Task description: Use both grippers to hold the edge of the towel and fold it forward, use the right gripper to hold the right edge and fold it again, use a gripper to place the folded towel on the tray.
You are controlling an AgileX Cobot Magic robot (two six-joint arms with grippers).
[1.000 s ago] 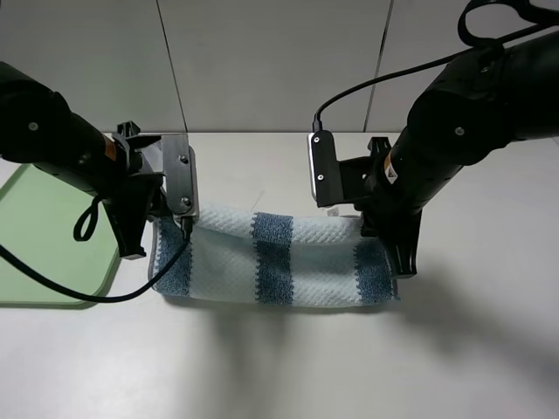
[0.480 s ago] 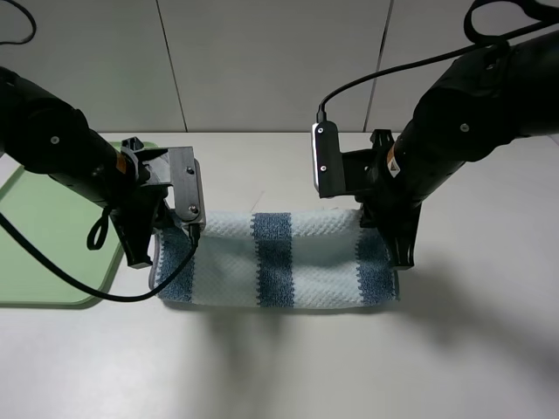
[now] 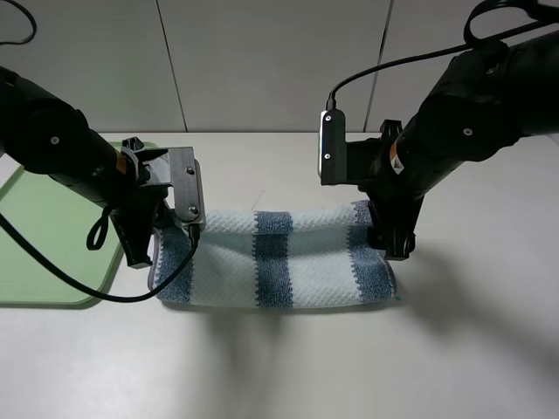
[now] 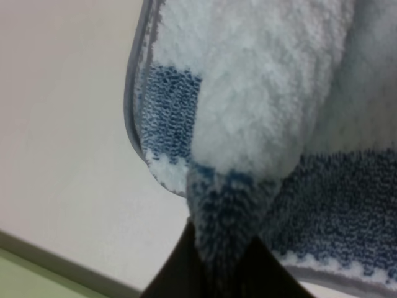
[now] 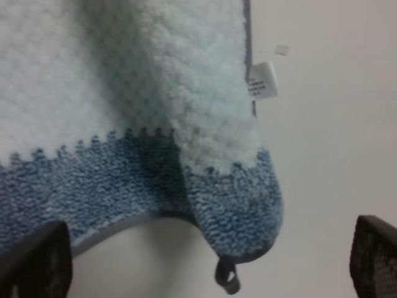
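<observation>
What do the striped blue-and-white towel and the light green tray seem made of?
Striped blue-and-white towel: terry cloth, likely cotton; fuzzy looped matte pile, stitched grey hem. Light green tray: probably moulded plastic; smooth, even colour, rounded raised rim.

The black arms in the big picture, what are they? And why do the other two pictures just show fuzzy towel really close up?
Those are two robot arms. Each ends in a pinching tool, a bit like fingers. The big picture comes from a camera high above the white table. The two close-ups come from little cameras on the arms' wrists, so the striped towel fills them. The towel lies on the table, folded over. The left tool is shut, pinching the towel's left end. The right tool is open at the right end, holding nothing. The green tray lies to the left of the towel.
</observation>
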